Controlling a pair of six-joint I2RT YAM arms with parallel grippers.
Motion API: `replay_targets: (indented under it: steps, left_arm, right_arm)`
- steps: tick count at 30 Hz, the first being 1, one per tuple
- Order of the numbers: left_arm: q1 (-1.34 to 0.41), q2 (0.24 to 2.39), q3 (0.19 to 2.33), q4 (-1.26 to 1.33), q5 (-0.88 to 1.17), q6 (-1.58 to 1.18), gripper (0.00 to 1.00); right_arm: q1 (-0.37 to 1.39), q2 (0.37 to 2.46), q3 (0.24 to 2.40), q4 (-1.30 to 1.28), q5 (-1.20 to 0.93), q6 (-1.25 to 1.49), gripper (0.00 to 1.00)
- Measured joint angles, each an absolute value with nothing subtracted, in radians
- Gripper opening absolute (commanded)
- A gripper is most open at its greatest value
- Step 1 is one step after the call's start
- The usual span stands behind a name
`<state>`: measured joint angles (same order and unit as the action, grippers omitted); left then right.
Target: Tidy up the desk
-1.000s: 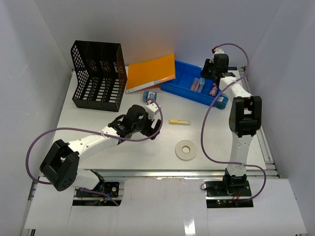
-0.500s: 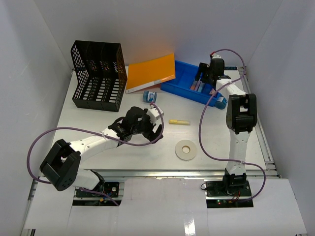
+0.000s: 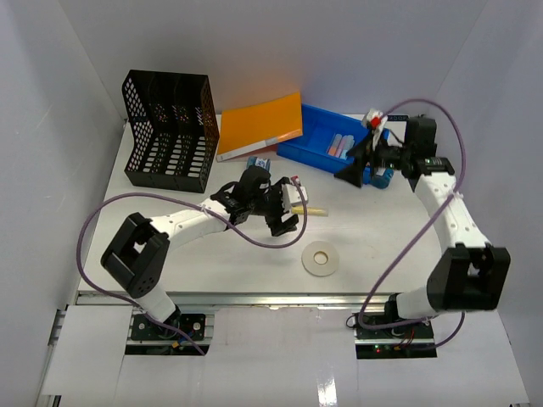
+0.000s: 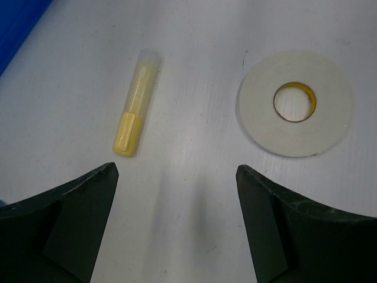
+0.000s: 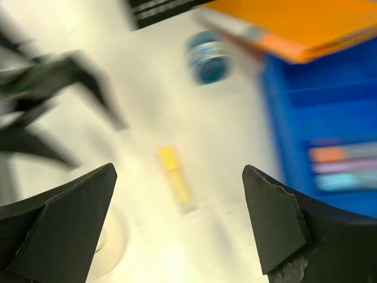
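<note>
The desk (image 3: pixel 221 275) looks maybe half sorted to me. A few pens (image 3: pixel 339 144) are in the blue tray (image 3: pixel 316 127), and the orange folder (image 3: pixel 263 123) lies beside the black file rack (image 3: pixel 170 127). A yellow stick (image 4: pixel 136 112), a white tape roll (image 4: pixel 294 103) and a small blue roll (image 5: pixel 206 56) lie loose though.

The desk is right under the left gripper (image 4: pixel 177 177), which is wide open and empty, with the stick ahead of one finger and the tape ahead of the other. The right gripper (image 3: pixel 355 165) is also spread open with nothing in it, over the desk just off the tray's near edge.
</note>
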<state>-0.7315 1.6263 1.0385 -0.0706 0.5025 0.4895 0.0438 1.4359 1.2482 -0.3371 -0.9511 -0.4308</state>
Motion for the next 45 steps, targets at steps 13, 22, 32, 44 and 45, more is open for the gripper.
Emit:
replay_targets:
  steps: [13, 22, 32, 44, 45]
  left_arm:
    - [-0.744, 1.977, 1.292, -0.105, 0.421, 0.779, 0.89]
    - [-0.752, 2.152, 1.47, -0.095, 0.396, 0.776, 0.67]
    - [-0.756, 2.159, 1.464, -0.102, 0.42, 0.74, 0.27]
    - [-0.755, 2.065, 1.334, -0.07, 0.425, 0.516, 0.17]
    - [-0.755, 2.047, 1.314, -0.072, 0.428, 0.482, 0.18]
  right_arm:
    - [0.014, 1.235, 0.931, -0.597, -1.167, -0.757, 0.95]
    - [-0.014, 1.205, 0.931, -0.597, -1.195, -0.757, 0.95]
    - [-0.024, 1.207, 0.932, -0.597, -1.188, -0.74, 0.94]
    - [-0.108, 1.281, 0.932, -0.603, -1.185, -0.755, 0.93]
    - [-0.112, 1.288, 0.932, -0.609, -1.185, -0.771, 0.92]
